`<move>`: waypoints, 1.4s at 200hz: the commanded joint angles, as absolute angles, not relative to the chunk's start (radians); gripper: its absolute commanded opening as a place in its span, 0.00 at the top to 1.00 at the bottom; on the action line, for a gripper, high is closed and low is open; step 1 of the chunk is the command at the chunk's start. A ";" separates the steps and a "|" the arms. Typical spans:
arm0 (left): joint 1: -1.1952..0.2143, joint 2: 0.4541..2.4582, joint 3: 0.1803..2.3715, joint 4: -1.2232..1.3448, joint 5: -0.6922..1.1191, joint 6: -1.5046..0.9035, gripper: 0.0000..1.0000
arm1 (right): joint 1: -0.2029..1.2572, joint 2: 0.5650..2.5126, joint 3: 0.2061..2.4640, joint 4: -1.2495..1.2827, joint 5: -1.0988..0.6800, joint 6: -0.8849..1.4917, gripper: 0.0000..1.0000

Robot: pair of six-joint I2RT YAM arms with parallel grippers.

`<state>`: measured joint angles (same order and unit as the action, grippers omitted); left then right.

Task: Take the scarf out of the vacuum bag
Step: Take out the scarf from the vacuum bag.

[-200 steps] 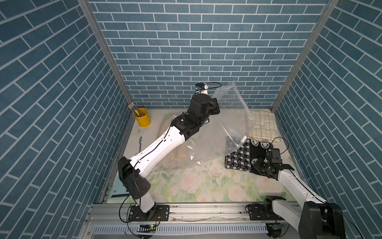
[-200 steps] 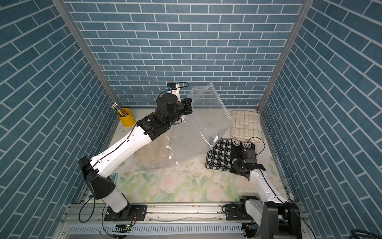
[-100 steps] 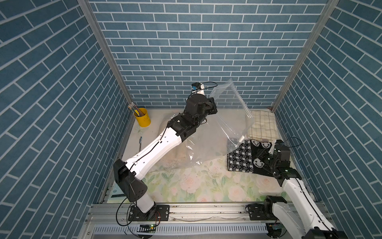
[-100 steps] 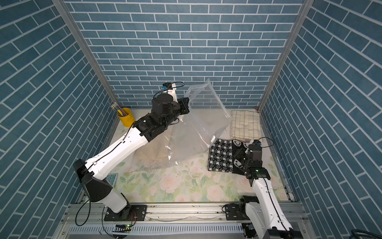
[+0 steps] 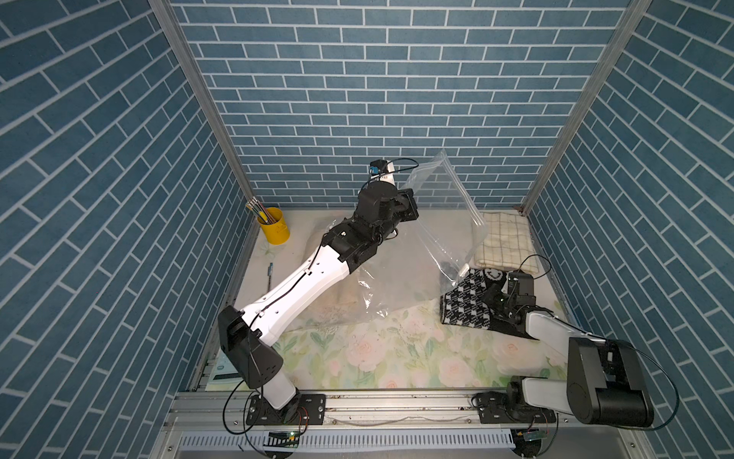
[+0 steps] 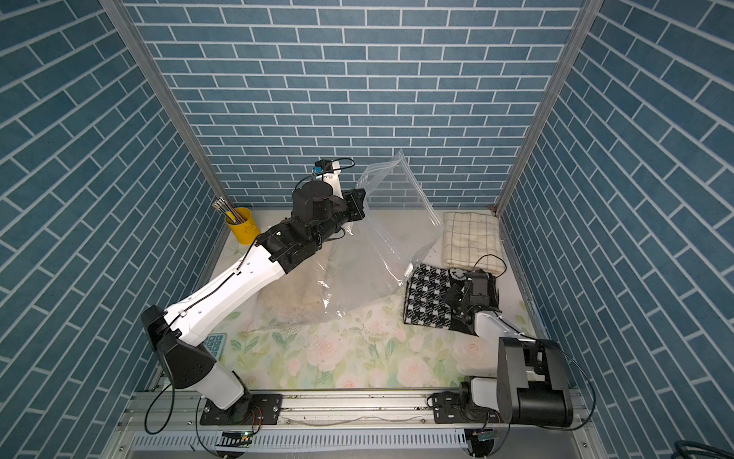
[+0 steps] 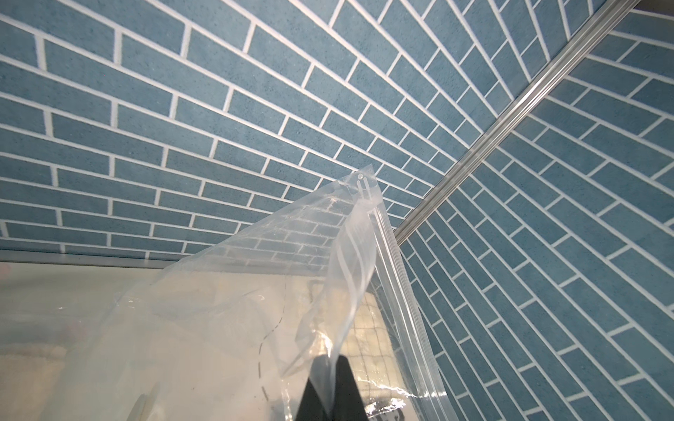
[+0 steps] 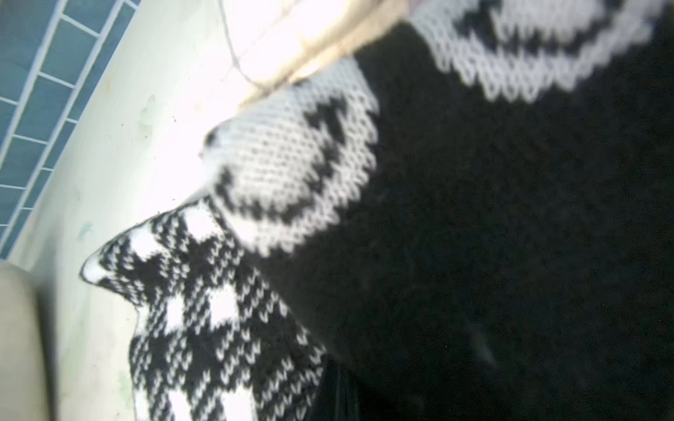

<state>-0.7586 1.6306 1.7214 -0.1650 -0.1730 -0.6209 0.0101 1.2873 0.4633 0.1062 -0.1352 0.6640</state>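
The vacuum bag (image 5: 441, 222) (image 6: 391, 222) is clear crinkly plastic, raised at the back of the table. My left gripper (image 5: 411, 202) (image 7: 330, 364) is shut on a fold of its film, and its zip edge (image 7: 397, 291) runs up beside that fold. The small white slider clip (image 5: 464, 271) hangs at the bag's low corner, touching the scarf. The scarf (image 5: 464, 302) (image 6: 427, 298) (image 8: 291, 182) is black-and-white houndstooth knit, lying on the table at the right, outside the bag. My right gripper (image 5: 496, 298) (image 8: 335, 382) is shut just over its dark part.
A cream checked towel (image 5: 502, 242) lies folded at the back right, beside the scarf. At the back left stands a yellow cup (image 5: 274, 226) of pencils, and a pen (image 5: 270, 274) lies by the left edge. A beige cloth (image 6: 294, 294) shows under the bag.
The right arm's elbow has risen above the front rail, with the gripper still shut over the scarf. The left gripper holds the bag up, shifted a little.
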 commanded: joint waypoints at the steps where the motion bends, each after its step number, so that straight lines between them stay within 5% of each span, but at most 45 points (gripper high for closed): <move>1: -0.755 1.609 1.701 -0.104 -0.133 -0.619 1.00 | 0.006 1.210 0.493 0.118 -0.228 0.571 0.95; 24: -0.755 1.611 1.660 -0.043 -0.066 -0.622 1.00 | 0.011 1.128 0.498 0.222 -0.449 0.589 0.91; 47: -0.755 1.637 1.636 -0.012 -0.004 -0.636 1.00 | 0.014 1.027 0.500 0.242 -0.478 0.599 0.87; 104: -0.757 1.690 1.574 0.092 0.120 -0.674 1.00 | 0.090 0.718 0.492 0.195 -0.047 0.517 0.88; 178: -0.771 1.818 1.595 0.152 0.276 -0.681 1.00 | 0.129 0.814 0.467 0.433 -0.107 0.487 0.95; 280: -0.799 1.893 1.603 0.158 0.310 -0.669 1.00 | 0.164 1.104 0.612 0.493 -0.436 0.487 0.93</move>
<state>-0.7925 1.8786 1.5814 0.1287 0.3008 -0.6819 0.1490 1.0584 0.5827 0.4591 -0.3252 0.4919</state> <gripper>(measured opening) 0.055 0.066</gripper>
